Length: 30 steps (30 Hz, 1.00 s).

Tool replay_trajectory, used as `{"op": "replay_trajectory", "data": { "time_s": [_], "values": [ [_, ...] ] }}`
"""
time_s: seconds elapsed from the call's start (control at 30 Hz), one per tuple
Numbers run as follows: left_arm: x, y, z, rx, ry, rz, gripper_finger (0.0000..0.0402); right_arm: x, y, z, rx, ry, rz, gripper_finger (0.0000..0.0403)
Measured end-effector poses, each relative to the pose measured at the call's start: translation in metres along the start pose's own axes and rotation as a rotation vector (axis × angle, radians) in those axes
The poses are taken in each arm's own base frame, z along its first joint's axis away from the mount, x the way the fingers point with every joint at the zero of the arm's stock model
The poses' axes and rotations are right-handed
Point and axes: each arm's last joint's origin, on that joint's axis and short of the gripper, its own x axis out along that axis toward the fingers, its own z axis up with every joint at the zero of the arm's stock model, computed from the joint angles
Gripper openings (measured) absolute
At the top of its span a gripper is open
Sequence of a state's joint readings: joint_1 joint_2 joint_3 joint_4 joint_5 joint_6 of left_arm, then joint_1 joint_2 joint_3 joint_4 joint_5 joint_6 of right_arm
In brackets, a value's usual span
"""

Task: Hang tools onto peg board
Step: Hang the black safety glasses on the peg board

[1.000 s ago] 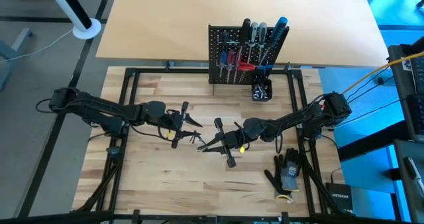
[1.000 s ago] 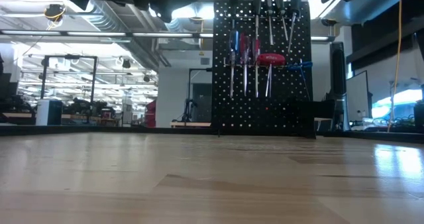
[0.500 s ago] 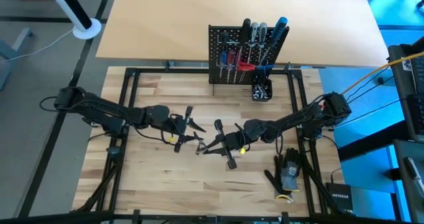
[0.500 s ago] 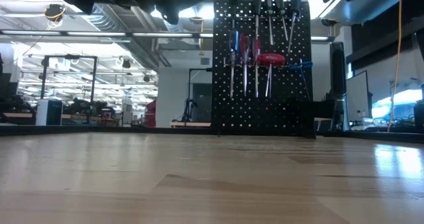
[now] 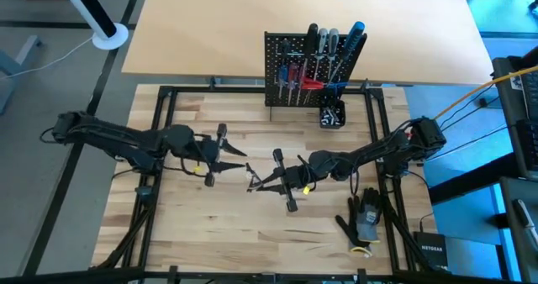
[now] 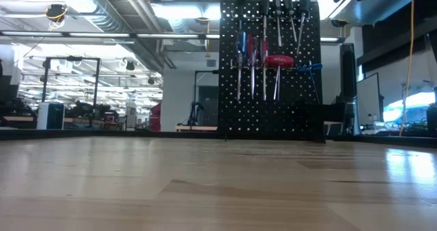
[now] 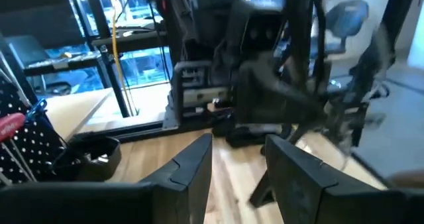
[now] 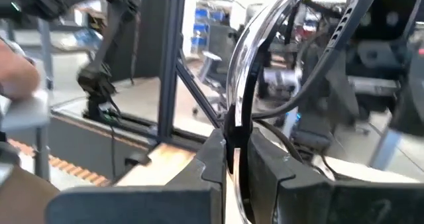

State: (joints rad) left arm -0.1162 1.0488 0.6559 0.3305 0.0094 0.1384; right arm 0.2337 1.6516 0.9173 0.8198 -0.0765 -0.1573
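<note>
The black peg board stands upright at the table's far edge, also in the low view, with several screwdrivers hanging on it. My right gripper is at mid-table, shut on a slim tool of shiny metal and black. My left gripper is open and empty just left of it, with a gap between its fingers in the left wrist view. The grippers do not show in the low view. My right gripper pinches the slim tool between its two fingers, which come level from the table's right side. The tool sticks out past the fingertips, clear of the table. Which part of the tool the fingers have I cannot tell.
A small black cup stands right of the peg board's foot. Black gloves lie at the near right. A black frame borders the wooden table top. Bare wood lies toward the near edge.
My left gripper was already close to the right gripper, then rose a little and drew back slightly toward the table's left edge. My right gripper has stayed almost still at mid-table.
</note>
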Motion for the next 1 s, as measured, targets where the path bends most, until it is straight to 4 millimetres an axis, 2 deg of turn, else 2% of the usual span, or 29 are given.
{"op": "replay_trajectory", "data": {
  "time_s": [0.23, 0.47, 0.73, 0.9, 1.0],
  "values": [
    [0.007, -0.001, -0.006, -0.09, 0.029, 0.0, 0.0131, 0.0, -0.002, -0.01, -0.025, 0.114, -0.094, 0.0035],
    [0.021, -0.003, -0.012, -0.177, -0.004, -0.047, 0.0131, -0.001, -0.001, -0.012, -0.031, 0.134, -0.093, 0.0035],
    [0.021, 0.001, -0.011, -0.274, -0.015, -0.103, 0.0131, -0.001, -0.001, -0.015, -0.03, 0.164, -0.09, 0.0035],
    [0.02, 0.005, -0.014, -0.338, 0.008, -0.203, 0.0131, -0.001, -0.001, -0.015, -0.033, 0.165, -0.103, 0.0035],
    [0.02, 0.006, -0.014, -0.344, 0.009, -0.193, 0.0131, -0.001, -0.001, -0.015, -0.033, 0.166, -0.105, 0.0035]
  ]
}}
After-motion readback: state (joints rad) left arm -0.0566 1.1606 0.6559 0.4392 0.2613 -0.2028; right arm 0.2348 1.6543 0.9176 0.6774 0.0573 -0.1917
